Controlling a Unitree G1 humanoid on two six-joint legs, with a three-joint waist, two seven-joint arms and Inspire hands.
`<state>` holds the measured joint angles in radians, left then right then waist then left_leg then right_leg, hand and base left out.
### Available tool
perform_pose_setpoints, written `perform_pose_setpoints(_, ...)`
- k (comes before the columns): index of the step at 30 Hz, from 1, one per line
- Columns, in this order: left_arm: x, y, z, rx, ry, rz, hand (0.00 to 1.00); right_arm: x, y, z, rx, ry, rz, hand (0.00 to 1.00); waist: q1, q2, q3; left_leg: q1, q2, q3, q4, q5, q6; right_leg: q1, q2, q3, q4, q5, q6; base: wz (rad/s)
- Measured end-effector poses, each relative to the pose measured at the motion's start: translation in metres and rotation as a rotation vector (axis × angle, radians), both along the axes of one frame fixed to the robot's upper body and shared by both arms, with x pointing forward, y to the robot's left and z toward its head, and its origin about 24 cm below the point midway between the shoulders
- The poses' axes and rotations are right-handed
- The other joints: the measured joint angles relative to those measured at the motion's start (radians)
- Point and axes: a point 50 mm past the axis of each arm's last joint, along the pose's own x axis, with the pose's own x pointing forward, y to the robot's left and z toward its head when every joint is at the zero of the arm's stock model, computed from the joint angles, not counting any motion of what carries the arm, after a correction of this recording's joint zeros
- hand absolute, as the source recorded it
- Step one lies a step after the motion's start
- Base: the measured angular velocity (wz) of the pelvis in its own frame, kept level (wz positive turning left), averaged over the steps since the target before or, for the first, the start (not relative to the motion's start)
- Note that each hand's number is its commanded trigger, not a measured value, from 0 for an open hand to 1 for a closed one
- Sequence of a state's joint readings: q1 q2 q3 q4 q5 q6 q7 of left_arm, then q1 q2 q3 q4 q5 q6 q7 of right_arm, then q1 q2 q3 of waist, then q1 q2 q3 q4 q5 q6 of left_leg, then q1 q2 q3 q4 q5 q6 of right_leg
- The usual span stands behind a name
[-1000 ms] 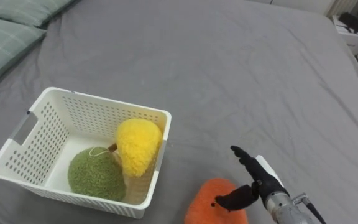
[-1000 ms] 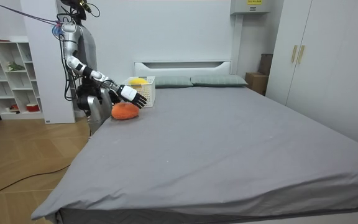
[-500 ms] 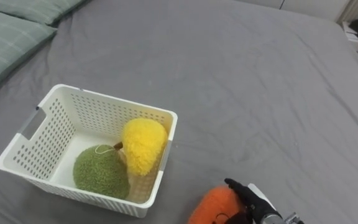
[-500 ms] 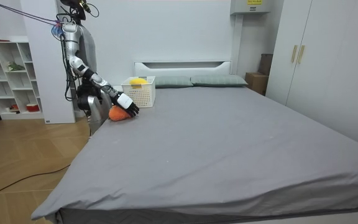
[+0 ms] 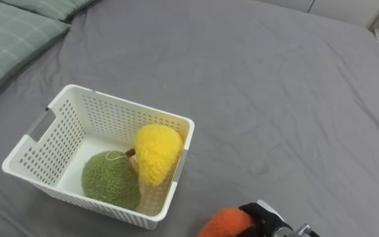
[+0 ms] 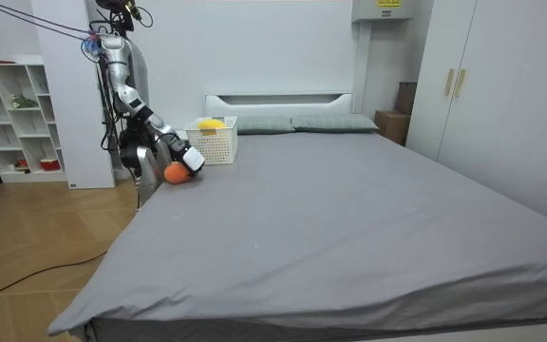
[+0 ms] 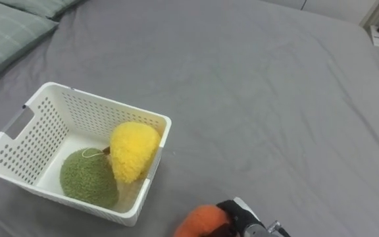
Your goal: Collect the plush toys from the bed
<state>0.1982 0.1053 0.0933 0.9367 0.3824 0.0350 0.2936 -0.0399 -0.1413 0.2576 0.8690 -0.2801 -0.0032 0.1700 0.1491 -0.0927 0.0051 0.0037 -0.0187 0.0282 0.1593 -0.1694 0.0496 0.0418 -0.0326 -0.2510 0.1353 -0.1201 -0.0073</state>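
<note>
Orange toy (image 5: 224,224) on bed (image 5: 275,99) near its edge, just right of basket (image 5: 124,104). Right hand (image 5: 262,217) against it; grip cannot be told. Risk: a weak hold lets it roll off the bed. Yellow toy (image 5: 156,151) and green toy (image 5: 109,179) crowd the basket's near side.

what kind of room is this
A bedroom, most likely: a wide bed with a grey sheet, green pillows at its head, and tall white wardrobe doors beside it.

Bright even light, soft faint shadows
</note>
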Motion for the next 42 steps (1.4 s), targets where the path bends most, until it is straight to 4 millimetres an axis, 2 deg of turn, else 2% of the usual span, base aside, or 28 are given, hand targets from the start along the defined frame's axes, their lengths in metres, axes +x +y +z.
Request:
perform_pose_setpoints(10,0.002,-0.001,0.000,-0.006,-0.013,-0.004,0.00,-0.005,0.013,-0.004,0.045,0.031,0.037,1.00,0.026,0.000,0.0010,0.008,-0.001,-0.001,0.002,0.000,0.000,0.008,-0.001,0.002,-0.001,0.000,0.000,0.00)
perform_pose_setpoints(14,0.002,-0.002,0.000,-0.007,-0.012,-0.003,0.00,-0.005,0.015,-0.004,0.052,0.034,0.048,1.00,0.027,-0.002,0.0006,0.008,-0.003,-0.003,0.005,0.000,0.001,0.010,-0.002,0.002,-0.001,0.000,0.000,0.00)
perform_pose_setpoints(15,0.002,-0.002,0.000,-0.007,-0.012,-0.004,0.00,-0.004,0.015,-0.004,0.053,0.032,0.049,1.00,0.026,-0.007,-0.0027,0.008,-0.003,-0.002,0.006,0.000,0.001,0.010,-0.003,0.002,0.000,0.000,0.000,0.00)
perform_pose_setpoints(17,0.002,-0.002,0.000,-0.006,-0.012,-0.004,0.00,0.000,0.017,0.000,0.049,0.013,0.061,1.00,0.024,-0.004,-0.0006,0.009,-0.003,-0.002,0.008,0.000,0.001,0.012,-0.003,0.002,0.000,0.000,0.000,0.00)
perform_pose_setpoints(22,0.003,-0.002,0.000,-0.007,-0.014,-0.005,0.00,0.018,0.016,0.017,0.021,-0.095,0.093,1.00,0.017,0.002,0.0045,0.026,-0.003,-0.001,0.006,0.000,0.001,0.024,-0.004,0.002,0.001,0.000,0.000,0.00)
perform_pose_setpoints(28,0.003,-0.002,0.000,-0.008,-0.014,-0.005,0.00,0.039,0.020,0.040,0.022,-0.237,0.094,1.00,-0.004,0.003,0.0054,0.024,-0.004,-0.001,0.005,0.000,0.001,0.025,-0.005,0.003,0.000,-0.001,0.001,0.00)
perform_pose_setpoints(30,0.003,-0.002,0.000,-0.008,-0.013,-0.004,0.00,0.048,0.024,0.055,0.034,-0.309,0.108,1.00,-0.011,0.003,0.0053,0.025,-0.004,0.000,0.006,0.000,0.001,0.024,-0.005,0.007,0.000,-0.001,0.001,0.00)
perform_pose_setpoints(34,0.002,-0.002,0.000,-0.009,-0.011,-0.004,0.00,0.059,0.027,0.080,0.043,-0.432,0.135,1.00,-0.006,0.006,0.0070,0.035,-0.002,0.013,0.004,0.000,0.001,0.025,-0.001,0.026,0.001,0.000,0.001,-0.09)
perform_pose_setpoints(42,0.001,-0.002,-0.001,-0.016,-0.006,0.004,0.00,0.070,0.020,0.106,0.040,-0.550,0.113,1.00,-0.008,0.010,0.0071,0.046,-0.001,0.024,0.000,0.000,0.001,0.030,0.000,0.039,0.004,0.000,0.001,-0.05)
